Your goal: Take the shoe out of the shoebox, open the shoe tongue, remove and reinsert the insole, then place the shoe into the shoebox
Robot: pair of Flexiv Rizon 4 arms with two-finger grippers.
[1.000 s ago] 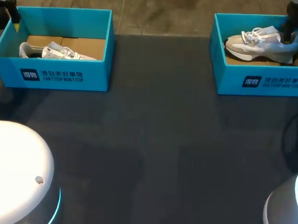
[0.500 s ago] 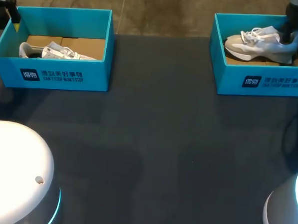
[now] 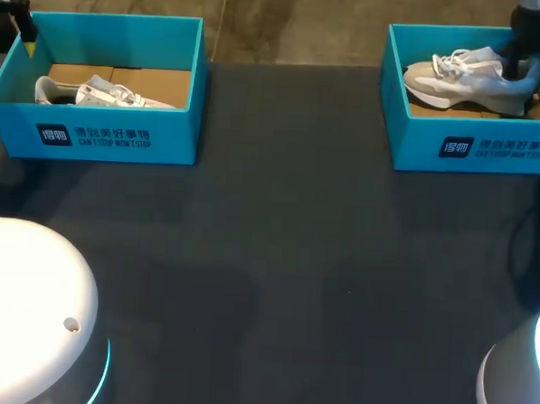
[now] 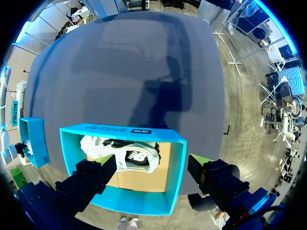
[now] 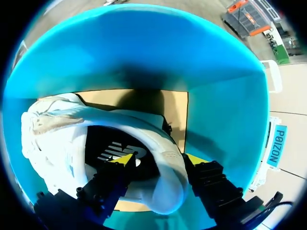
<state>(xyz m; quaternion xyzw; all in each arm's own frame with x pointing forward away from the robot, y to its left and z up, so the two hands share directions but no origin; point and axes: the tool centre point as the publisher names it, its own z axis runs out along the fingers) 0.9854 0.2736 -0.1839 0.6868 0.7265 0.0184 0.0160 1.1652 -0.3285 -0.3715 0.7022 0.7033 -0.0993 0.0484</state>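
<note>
Right shoe (image 3: 462,78), pale grey-white with white laces, is inside the right shoebox (image 3: 472,147) at the table's far right. Toe points toward the table's middle, heel toward the box's outer wall. Cannot tell if the sole rests on the cardboard floor or hangs just above it.

Right gripper (image 5: 158,160) is open around the heel collar. One yellow-tipped finger is down inside the shoe opening and the other is outside the heel, with the collar between them. The outer finger sits in the narrow slot between the heel and the teal wall, so it is tight there. The toe has a small gap to the inner wall. The box top is open above the shoe.

Left shoebox (image 3: 92,134) is at the far left, well apart from the right box. Left shoe (image 3: 99,93), white, lies low against its front wall, with bare cardboard behind it.

Left gripper (image 4: 151,167) hangs by that box's far outer corner, above the rim. Its fingers are spread wide and touch nothing; in its wrist view the box and shoe lie ahead of it.

Table (image 3: 285,257) is dark, with a broad bare stretch between the two boxes and across the whole near side.
</note>
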